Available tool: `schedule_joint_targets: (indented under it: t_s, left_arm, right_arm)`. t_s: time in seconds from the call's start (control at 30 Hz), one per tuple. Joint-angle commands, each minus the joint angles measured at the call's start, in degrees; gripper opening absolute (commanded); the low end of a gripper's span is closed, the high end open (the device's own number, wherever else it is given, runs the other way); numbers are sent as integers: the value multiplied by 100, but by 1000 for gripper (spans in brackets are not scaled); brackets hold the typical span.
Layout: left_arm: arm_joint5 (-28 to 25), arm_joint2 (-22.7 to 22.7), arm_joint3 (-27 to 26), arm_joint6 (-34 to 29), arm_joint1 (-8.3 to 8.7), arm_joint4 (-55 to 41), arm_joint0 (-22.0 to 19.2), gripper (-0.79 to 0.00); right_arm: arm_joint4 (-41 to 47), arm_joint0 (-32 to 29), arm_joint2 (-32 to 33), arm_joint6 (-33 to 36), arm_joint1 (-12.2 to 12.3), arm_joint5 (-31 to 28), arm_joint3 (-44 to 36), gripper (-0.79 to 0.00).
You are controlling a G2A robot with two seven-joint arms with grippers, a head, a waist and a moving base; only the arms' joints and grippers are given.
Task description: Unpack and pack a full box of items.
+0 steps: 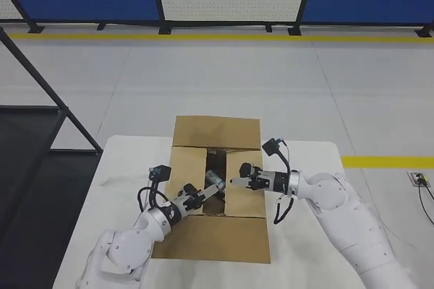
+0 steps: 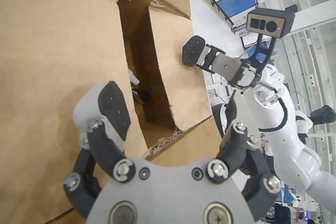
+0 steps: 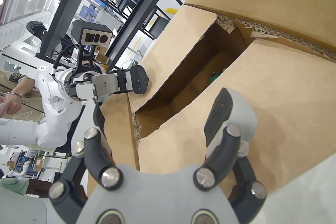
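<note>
- The box [image 1: 217,134] sits mid-tabletop [image 1: 311,155]. Its far flap juts past the far edge and its near flap lies spread toward the near edge. The two inner flaps are only partly parted, which leaves a narrow slot.
- Our left gripper [image 1: 206,191] is at the slot-side edge of the left inner flap [image 1: 188,170]. Its fingers are spread wide and hold nothing, with one pad [image 2: 114,107] lying over the cardboard.
- Our right gripper [image 1: 239,178] is at the right inner flap [image 1: 247,195], also spread wide and empty.
- We judge the flaps light and stiff across the sheet but free to hinge at the crease. The corners look torn and ragged, so we would pinch the free edge near its middle.
- Down in the slot we see a dark bottle [image 2: 141,96] and a white cap [image 2: 134,79]. We expect them to be smooth, rounded and apt to slip, so a hold across the body seems best once the flaps fold back.
</note>
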Motion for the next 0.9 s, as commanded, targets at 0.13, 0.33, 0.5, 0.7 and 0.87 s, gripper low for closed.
schedule_joint_targets:
  t_s: [0.13, 0.33, 0.5, 0.7, 0.87]
  left_arm:
    - [54, 49, 67, 7, 17, -2, -43, 0]
    - [127, 95, 153, 20, 31, -22, -101, 0]
    - [109, 78, 66, 57, 46, -105, -104, 0]
    - [-110, -201, -436, 268, 84, -418, 109, 0]
    - [-374, -572, -983, 428, 131, -723, 385, 0]
  right_arm:
    - [-1, 9, -23, -19, 5, 10, 1, 0]
    - [-8, -19, 1, -49, 27, -24, -61, 0]
    - [-7, -59, 43, -113, 51, -66, -152, 0]
    - [44, -136, 234, -462, 95, -274, -364, 0]
    - [211, -101, 368, -667, 112, -248, -366, 0]
